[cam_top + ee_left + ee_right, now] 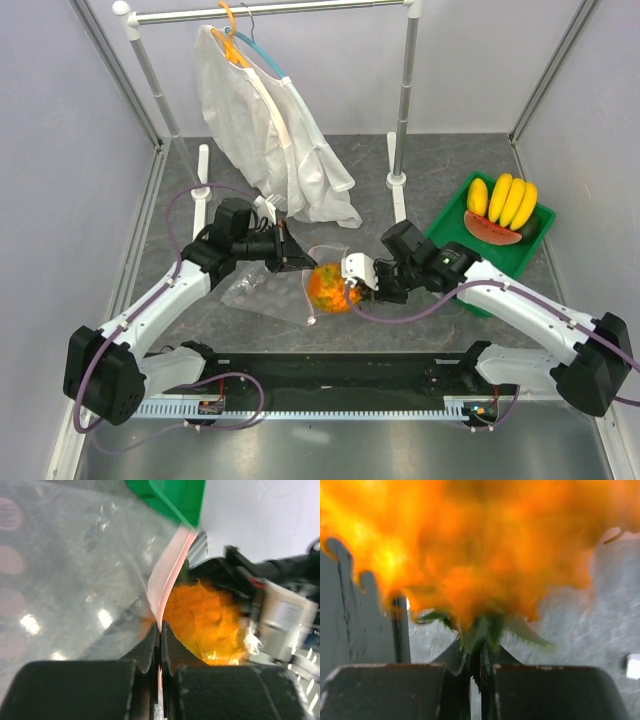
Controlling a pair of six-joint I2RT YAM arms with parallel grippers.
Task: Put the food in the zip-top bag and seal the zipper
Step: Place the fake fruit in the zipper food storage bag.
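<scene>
Pineapple (pixel 328 287) hangs at the middle of the counter, toward its near edge, at the mouth of the zip-top bag (pixel 262 290), which lies just to its left.

Right claw (pixel 479 652) is pressed together on the pineapple's green leaves, the orange body pointing away from it toward the bag. Left claw (pixel 160 630) is pinched on the pinkish zipper (pixel 170 575), holding one lip of the mouth up.

Judgement on the step in hand, loading the first fruit:
- The left claw should hold its lip high and taut so that the mouth gapes.
- The body should go in first and low, under the raised strip.
- A leaf grip is slight; a slow, straight push guards against the fruit twisting.
- Release only once the whole fruit is past the zipper.

Banana bunch (pixel 505 200) and watermelon slice (pixel 492 230) wait in the green tray (pixel 530 245) by the right edge.

Not established: whether the pineapple has crossed the mouth; where the lower lip lies. The right wrist view is mostly orange blur. A small yellow piece can be made out beside the bananas.
</scene>
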